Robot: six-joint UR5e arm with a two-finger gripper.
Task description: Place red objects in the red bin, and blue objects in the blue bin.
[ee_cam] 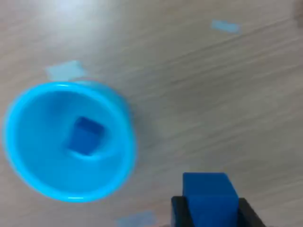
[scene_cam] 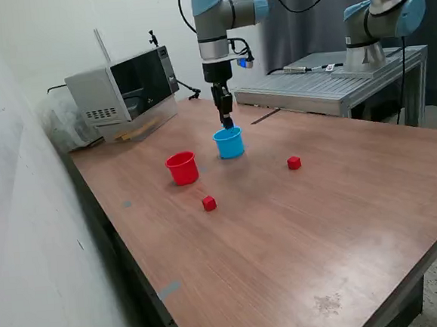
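The light-blue cup, the blue bin (scene_cam: 229, 143), stands on the wooden table. One dark-blue cube (ee_cam: 84, 135) lies inside the blue bin (ee_cam: 28, 161). My gripper (scene_cam: 226, 122) hangs just above the bin's rim, shut on a second dark-blue cube (ee_cam: 209, 197), which sits between the black fingers (ee_cam: 178, 213) beside the cup's opening. The red bin (scene_cam: 182, 168) stands at the exterior view's left of the blue bin. One red cube (scene_cam: 209, 203) lies in front of the red bin, another red cube (scene_cam: 293, 162) at the exterior view's right.
A microwave (scene_cam: 126, 91) sits at the back of the table (scene_cam: 300, 240). A grey metal platform (scene_cam: 326, 87) holds a second arm's base (scene_cam: 378, 22) at the back right. The table's edge runs close to the wall on the exterior view's left.
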